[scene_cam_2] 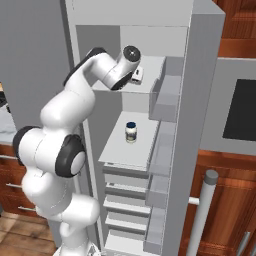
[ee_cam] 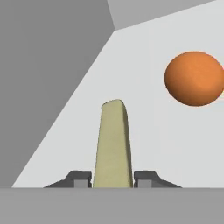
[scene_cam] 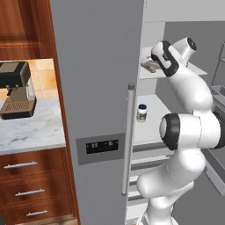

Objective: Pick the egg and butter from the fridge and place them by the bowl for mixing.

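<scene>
Two fingertips of my tool (ee_cam: 113, 180) pinch the butter (ee_cam: 113, 144) on the fridge (scene_cam: 99, 66) shelf (ready to lift, I judge); the egg (ee_cam: 194, 78) lies apart at two o'clock.

Inside the open fridge (scene_cam_2: 200, 100), the upper white shelf (ee_cam: 144, 131) carries a pale yellowish butter stick (ee_cam: 113, 144) and the orange-brown egg (ee_cam: 194, 78), which lies on the shelf to the right of the butter and farther in, apart from it. One shelf lower (scene_cam_2: 125, 152), a small jar with a dark lid (scene_cam_2: 131, 132) stands upright near the middle. To the left of the fridge, a marble worktop (scene_cam: 30, 129) bears a coffee machine (scene_cam: 16, 90).
</scene>
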